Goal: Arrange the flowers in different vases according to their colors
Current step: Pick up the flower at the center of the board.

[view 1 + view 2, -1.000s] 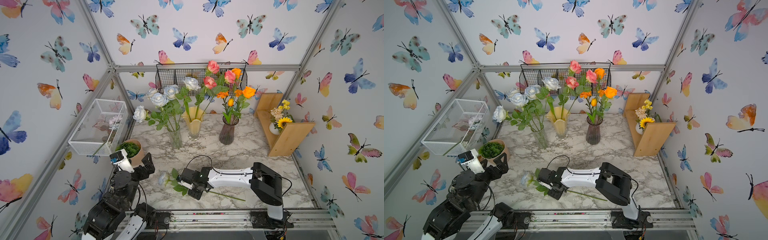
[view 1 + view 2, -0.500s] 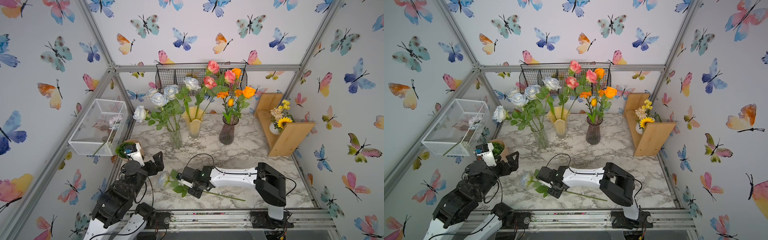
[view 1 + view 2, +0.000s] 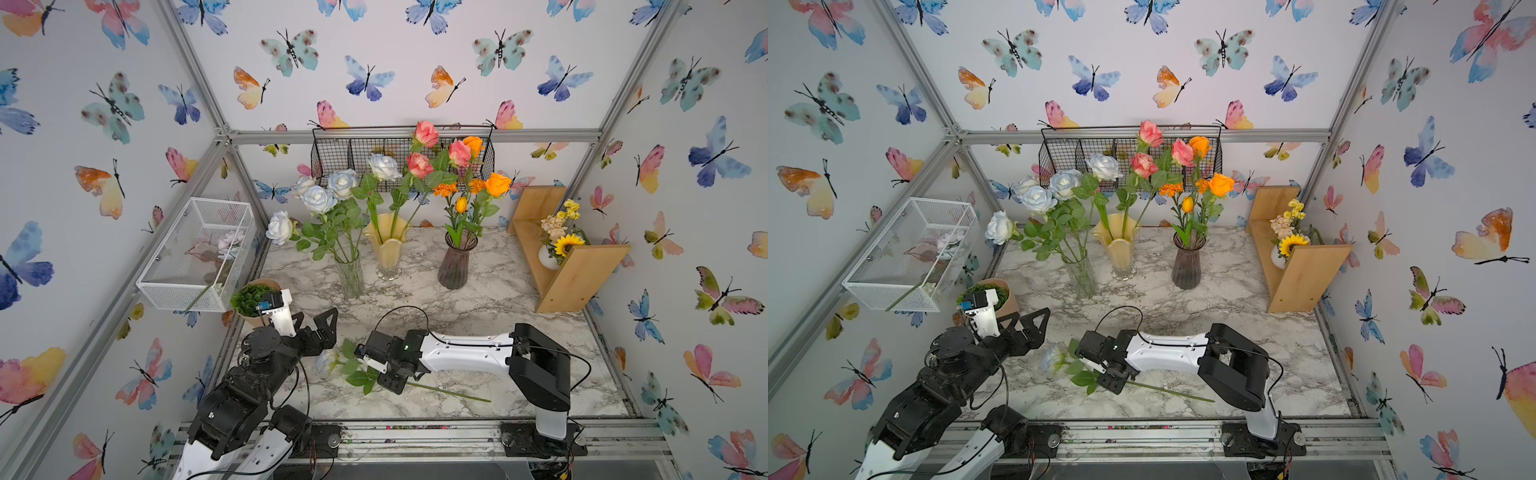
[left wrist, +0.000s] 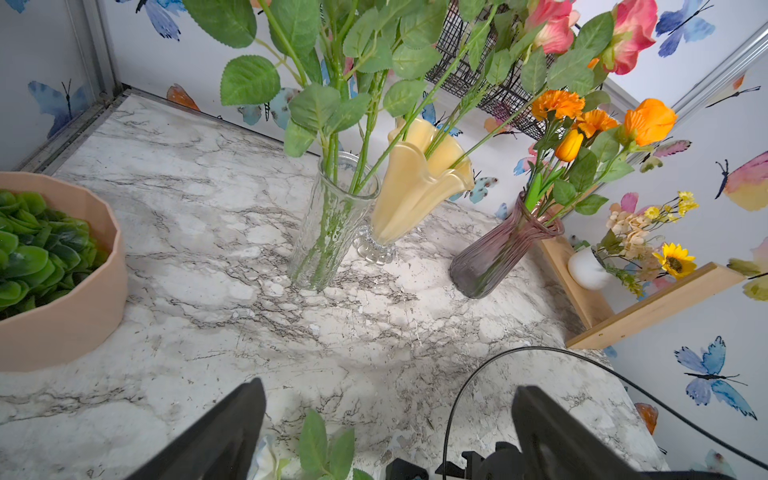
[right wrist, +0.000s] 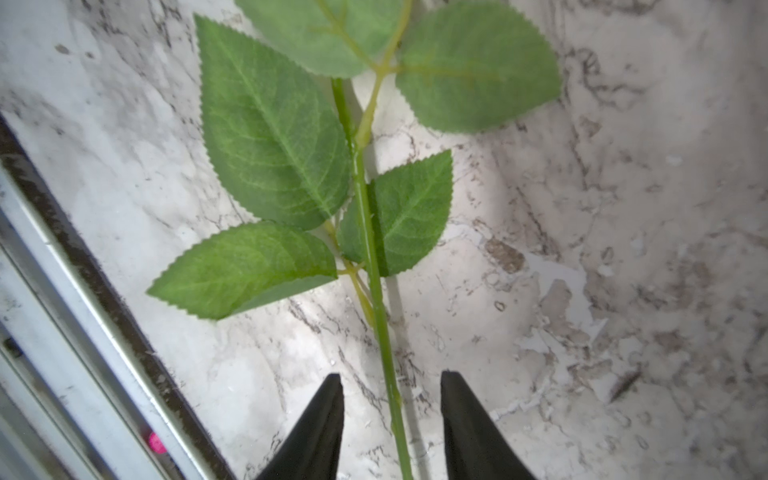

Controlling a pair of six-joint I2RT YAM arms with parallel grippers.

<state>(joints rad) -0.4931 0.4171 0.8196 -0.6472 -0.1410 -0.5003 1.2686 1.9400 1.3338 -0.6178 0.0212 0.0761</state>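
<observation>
Progress of the colour sorting, read from the front edge to the back wall. At 6 o'clock on the table a loose rose lies flat, with its pale bloom toward 9 o'clock and its cut end toward 4 o'clock. It is the only task flower seen outside a vase. Over its stem, just behind the leaves, sits the right gripper. Its jaws straddle the stem, partly parted, with a gap on each side in the wrist view, so nothing is held. At 7 o'clock, just beside the bloom, hovers the left gripper, jaws spread wide and empty.

Along the back, from 11 to 1 o'clock, three filled vases stand in a row:
- The clear vase at 11 o'clock holds the white-blue roses.
- The yellow vase at 12 o'clock holds the pink roses.
- The purple vase at 1 o'clock holds the orange flowers.

One pale rose seems, by the run of its stem, to stand in the yellow vase among the pinks, though leaves partly hide this.

Judged state: the sorting is nearly complete. What is left is to close on the loose rose, lift it and stand its stem in the clear vase, and perhaps to move the stray pale rose there as well
</observation>
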